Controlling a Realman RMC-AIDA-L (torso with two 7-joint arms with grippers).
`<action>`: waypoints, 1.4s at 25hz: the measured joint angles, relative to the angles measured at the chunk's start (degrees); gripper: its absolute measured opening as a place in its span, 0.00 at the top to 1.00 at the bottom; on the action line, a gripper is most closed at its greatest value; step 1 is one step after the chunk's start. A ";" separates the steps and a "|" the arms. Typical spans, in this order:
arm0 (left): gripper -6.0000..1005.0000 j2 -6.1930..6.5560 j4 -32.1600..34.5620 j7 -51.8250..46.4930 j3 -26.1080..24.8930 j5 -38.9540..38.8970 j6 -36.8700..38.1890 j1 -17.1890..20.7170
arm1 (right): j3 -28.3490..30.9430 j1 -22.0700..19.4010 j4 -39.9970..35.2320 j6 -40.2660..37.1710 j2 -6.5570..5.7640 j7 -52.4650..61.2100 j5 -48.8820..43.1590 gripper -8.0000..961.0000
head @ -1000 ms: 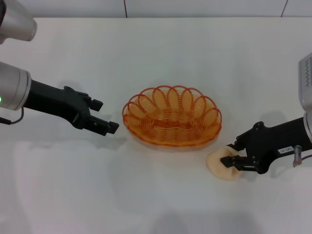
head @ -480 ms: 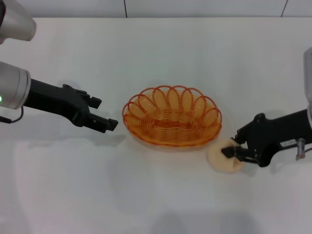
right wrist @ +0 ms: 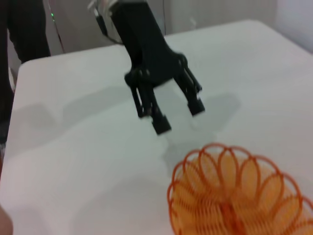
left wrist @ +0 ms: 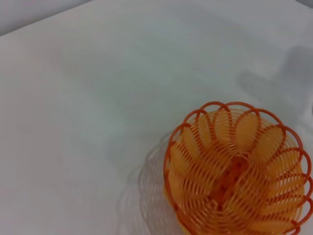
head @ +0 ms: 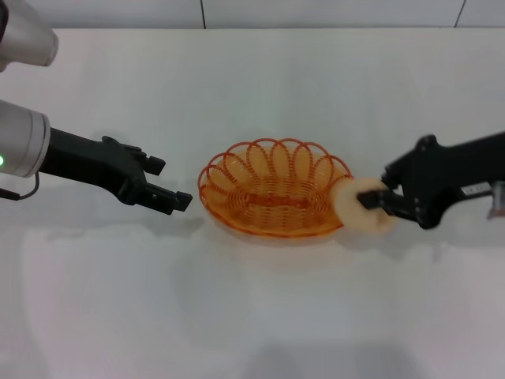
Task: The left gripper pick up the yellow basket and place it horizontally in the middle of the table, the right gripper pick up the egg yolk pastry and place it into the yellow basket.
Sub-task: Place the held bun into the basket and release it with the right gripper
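On the bench (head: 252, 95) we see the yellow basket (head: 276, 189) lying level at mid-table, ready to receive. The left gripper (head: 162, 185) waits beside it, jaws released, clear of the rim. The right gripper (head: 379, 201) has its jaws clenched on the egg yolk pastry (head: 363, 207), lifted at the basket's right rim for loading.

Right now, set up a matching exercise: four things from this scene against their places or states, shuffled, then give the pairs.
1. left tool
2. right tool
3. egg yolk pastry
4. yellow basket

A. standing empty on the table
B. open, empty, left of the basket
C. shut on the pastry
D. held at the basket's right rim

1-B, 2-C, 3-D, 4-A
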 joint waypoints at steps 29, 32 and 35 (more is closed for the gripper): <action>0.12 -0.21 0.08 0.31 0.05 -0.11 -1.32 -0.39 | -12.81 8.82 15.91 20.54 0.50 -1.60 6.74 0.78; 0.12 -0.30 0.04 0.51 0.06 -0.19 -1.36 -0.39 | -12.87 8.66 16.08 20.72 0.49 -2.01 6.96 0.66; 0.12 -0.54 0.18 0.75 0.02 -0.45 -1.38 -0.34 | -12.82 8.19 16.04 20.75 0.42 -2.12 7.04 0.54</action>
